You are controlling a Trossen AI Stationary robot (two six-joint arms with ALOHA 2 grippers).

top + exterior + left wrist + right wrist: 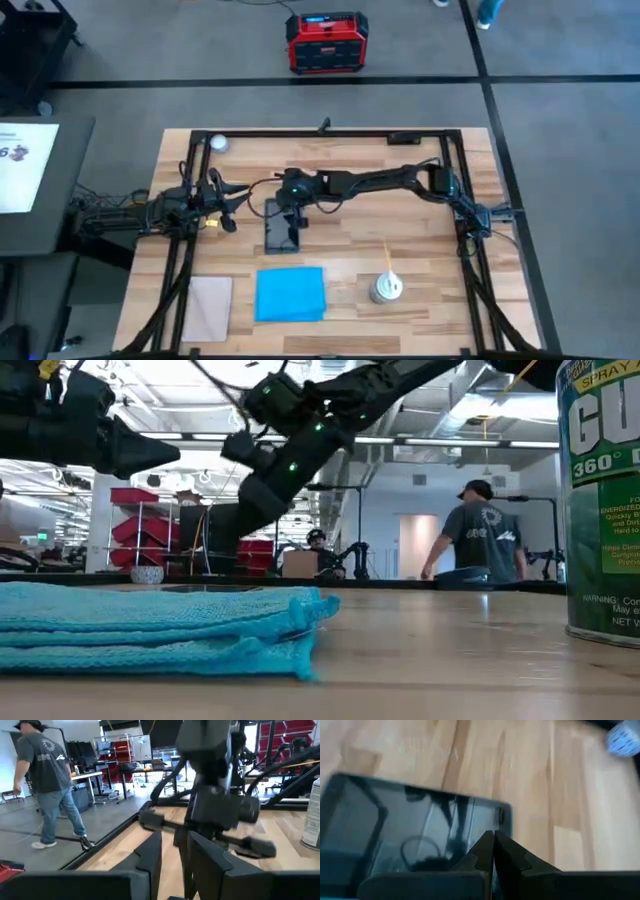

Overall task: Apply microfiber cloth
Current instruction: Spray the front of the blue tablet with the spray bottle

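The wooden table (420, 240) carries the folded microfiber cloth (290, 294) near its front edge, just below the tablet (281, 228). Soft, light, limp — best pinched at a folded edge. Right gripper (493, 851), fingers together, hovers over the tablet; left gripper (228, 205) waits beside it — fingers apart, empty.

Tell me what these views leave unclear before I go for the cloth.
- Tablet: right wrist view cuts it off at the edge; contact with the shut right gripper unclear.
- Microfiber cloth: low view shows only its folded edge.
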